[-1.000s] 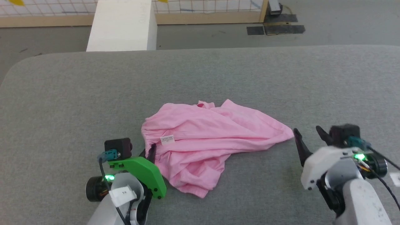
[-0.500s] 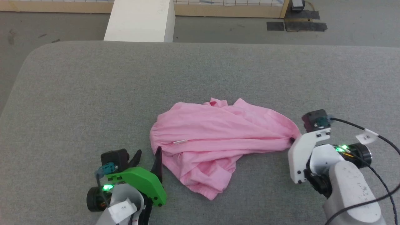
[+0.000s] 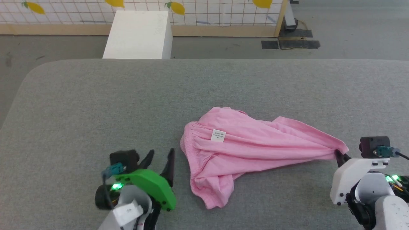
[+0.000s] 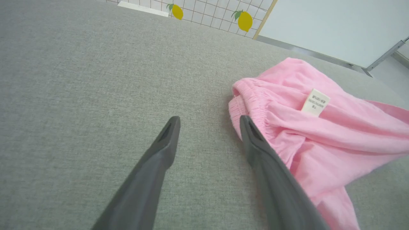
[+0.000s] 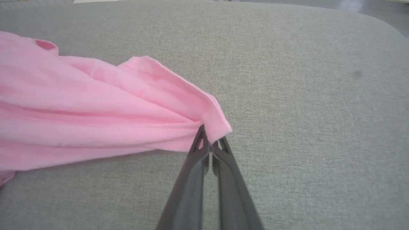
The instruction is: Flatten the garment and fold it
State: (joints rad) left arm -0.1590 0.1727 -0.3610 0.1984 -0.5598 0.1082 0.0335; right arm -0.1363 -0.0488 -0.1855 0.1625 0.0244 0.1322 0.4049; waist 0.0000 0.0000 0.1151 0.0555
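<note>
Shorts [image 3: 255, 150], pink and rumpled, lie on the grey worktop [image 3: 96, 105], gathered waistband toward the robot's left and white label [image 3: 218, 135] face up. Right claw [image 3: 338, 154] is pinched closed on the cloth's right-hand corner, with folds fanning out from the grip. Left claw [image 3: 162, 151] stands spread wide and empty, just beside the waistband; whether its nearer finger touches the fabric is unclear.
</note>
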